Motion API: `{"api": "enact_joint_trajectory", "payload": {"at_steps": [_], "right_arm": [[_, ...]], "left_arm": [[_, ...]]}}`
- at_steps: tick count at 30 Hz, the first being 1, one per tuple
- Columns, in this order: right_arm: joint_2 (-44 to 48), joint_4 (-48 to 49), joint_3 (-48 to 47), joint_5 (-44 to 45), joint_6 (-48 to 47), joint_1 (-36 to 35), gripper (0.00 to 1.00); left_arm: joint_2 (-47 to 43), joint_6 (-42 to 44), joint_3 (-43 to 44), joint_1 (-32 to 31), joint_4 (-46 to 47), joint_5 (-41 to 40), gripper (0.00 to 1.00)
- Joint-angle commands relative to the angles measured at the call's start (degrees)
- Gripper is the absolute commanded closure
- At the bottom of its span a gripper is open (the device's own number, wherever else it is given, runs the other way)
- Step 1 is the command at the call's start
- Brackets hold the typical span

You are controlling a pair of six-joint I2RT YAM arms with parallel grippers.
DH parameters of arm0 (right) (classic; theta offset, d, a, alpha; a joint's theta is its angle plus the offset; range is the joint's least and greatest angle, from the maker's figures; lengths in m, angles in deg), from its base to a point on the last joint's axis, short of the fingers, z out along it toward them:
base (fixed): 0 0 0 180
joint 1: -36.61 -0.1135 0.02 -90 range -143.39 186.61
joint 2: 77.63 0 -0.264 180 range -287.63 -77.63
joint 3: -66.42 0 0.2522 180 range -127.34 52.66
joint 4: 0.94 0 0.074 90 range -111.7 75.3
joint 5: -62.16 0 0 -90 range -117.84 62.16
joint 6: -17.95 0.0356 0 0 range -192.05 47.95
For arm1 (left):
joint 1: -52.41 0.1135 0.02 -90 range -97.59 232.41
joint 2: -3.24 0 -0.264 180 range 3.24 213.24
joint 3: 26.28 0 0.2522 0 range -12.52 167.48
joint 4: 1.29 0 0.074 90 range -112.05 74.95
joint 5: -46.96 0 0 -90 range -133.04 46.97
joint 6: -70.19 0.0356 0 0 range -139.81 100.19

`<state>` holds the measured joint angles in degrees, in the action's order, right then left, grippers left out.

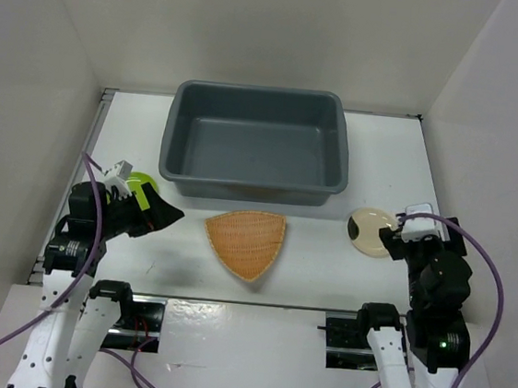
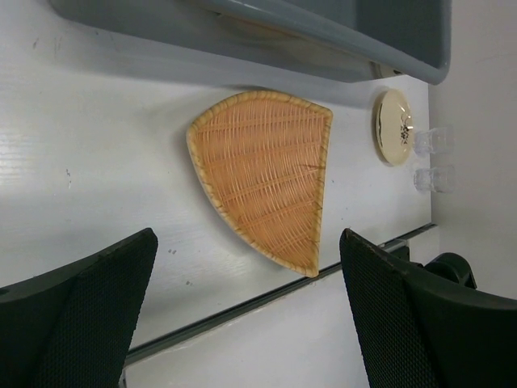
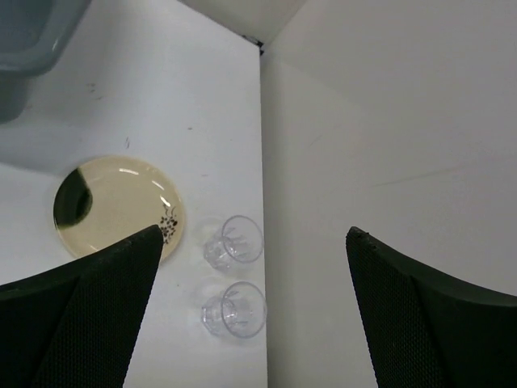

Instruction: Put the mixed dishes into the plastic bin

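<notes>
Two clear cups (image 3: 233, 279) on the table below right gripper's (image 3: 250, 323) fingers, seemingly.

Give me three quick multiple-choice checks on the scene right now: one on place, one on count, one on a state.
1. The woven plate lies: A in the bin, B on the table in front of the bin, C on the cream dish.
2. Clear cups in view: A one, B two, C four.
3. The bin holds: A nothing, B the green plate, C both cups.

Answers: 1 B, it lies flat on the table, outside the tub's near wall. 2 B, the right wrist view shows a pair beside the cream dish. 3 A, its floor is bare.
</notes>
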<state>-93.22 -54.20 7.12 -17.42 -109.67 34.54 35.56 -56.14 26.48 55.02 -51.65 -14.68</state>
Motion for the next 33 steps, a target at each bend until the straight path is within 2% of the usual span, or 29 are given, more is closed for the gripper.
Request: {"api": "enact_joint_trajectory", "payload": {"at_steps": [1,8,11,13,14,15,18,19,21,22,25,26,27,28,30,33], "right_arm": [[0.57,-1.26,-7.44,4.35,7.12,0.31,0.02],[-5.41,-3.74,-18.17,2.15,10.47,-0.22,0.02],[-6.2,-0.58,-16.79,2.32,8.11,-0.22,0.02],[-4.89,5.55,-13.19,6.97,2.93,-0.22,0.02],[-3.67,10.54,-7.95,9.42,1.0,0.3,0.02],[-2.44,10.59,-5.64,13.45,-1.89,0.31,0.02],[6.16,4.3,-0.44,14.98,-3.77,-1.01,0.02],[12.98,2.7,0.36,14.99,-4.29,-1.53,0.02],[19.95,0.49,2.82,16.2,-5.43,-1.54,0.02],[18.51,-3.52,1.78,21.35,-0.48,-2.23,0.02],[20.15,-7.68,-4.87,32.25,9.11,-13.46,0.02],[19.03,-6.73,-5.87,36.65,10.37,-19.32,0.02],[18.5,-1.85,-4.92,39.13,8.29,-20.16,0.02],[17.97,1.68,-4.04,41.85,0.7,-20.69,0.02],[15.61,3.65,-6.47,40.66,-0.35,-21.4,0.02],[4.2,-4.51,-14.88,32.24,9.13,-20.1,0.02]], "left_arm": [[-1.9,-0.58,0.81,-0.59,1.97,0.56,0.0],[-1.99,-0.58,0.28,-2.7,1.44,0.56,0.0],[-2.52,-0.58,0.28,-2.7,1.44,0.56,0.0],[-4.36,-1.1,-0.24,-2.7,1.44,0.56,0.0],[-4.98,-1.63,-0.24,-2.7,1.44,-0.14,0.0],[-6.11,-1.63,-0.24,-2.7,1.44,-0.15,0.0],[-6.83,-1.63,-0.24,-2.7,0.21,-0.15,0.0],[-6.83,-1.63,-0.24,-2.7,-0.31,-0.15,0.0],[-6.83,-1.63,-0.24,-2.7,-0.31,-0.15,0.0],[-6.83,-1.63,-0.24,-3.31,-0.31,-0.15,0.0],[-5.16,-1.63,-0.24,-3.93,-0.31,-0.15,0.0],[-4.37,-1.63,-0.24,-4.54,-0.31,-0.67,0.0],[-3.76,-1.63,-0.24,-5.24,-0.31,-0.67,0.0],[-3.75,-1.63,-0.24,-5.25,-0.31,-0.67,0.0],[-3.14,-1.63,-0.24,-5.95,-0.31,-0.67,0.0],[-3.14,-1.63,-0.24,-5.95,-0.31,-0.67,0.0]]}}
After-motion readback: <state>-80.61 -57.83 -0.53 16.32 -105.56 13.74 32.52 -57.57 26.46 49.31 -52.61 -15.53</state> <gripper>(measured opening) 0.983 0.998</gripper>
